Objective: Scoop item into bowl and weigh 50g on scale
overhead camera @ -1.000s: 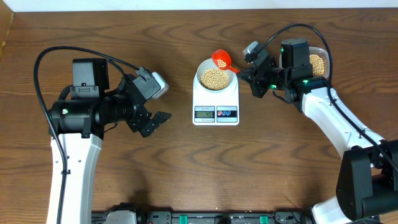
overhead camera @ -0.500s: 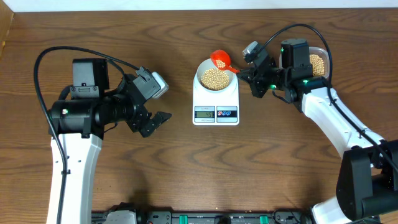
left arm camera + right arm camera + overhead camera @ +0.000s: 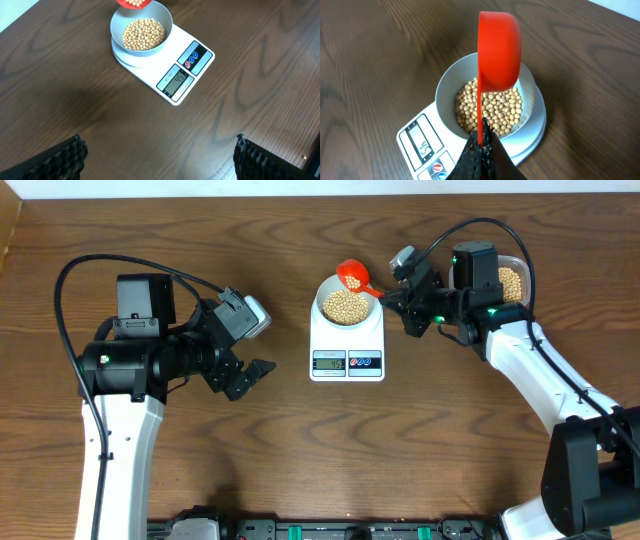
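On the dark wood table (image 3: 300, 470), nearest the front edge and left of centre, the left gripper (image 3: 248, 380) hangs above bare wood. Its jaws are spread wide and hold nothing. In its wrist view the two ribbed black fingers (image 3: 65, 160) sit at the bottom corners with the table between them.

Near the middle of the table, well right of that gripper, lies the white digital scale (image 3: 322, 340). Its grey display (image 3: 329, 361) and its red and blue buttons (image 3: 365, 361) face the front edge. Digits show on the display, and they read 45.

The pale blue-white bowl (image 3: 323, 290) stands on the far half of the scale and covers most of the platform. The soybeans (image 3: 347, 304) fill its bottom in a heap that stays well below the rim.

Over the bowl's far right rim hangs a red scoop (image 3: 354, 276). In the right wrist view it is turned on its side, with its handle running back to the right gripper (image 3: 396, 297). The jaws are pressed together on the end of that handle. The left wrist view catches a few beans inside the scoop's cup.

Toward the far right corner, a clear plastic tub (image 3: 522, 272) holds more soybeans. The right arm partly hides it.
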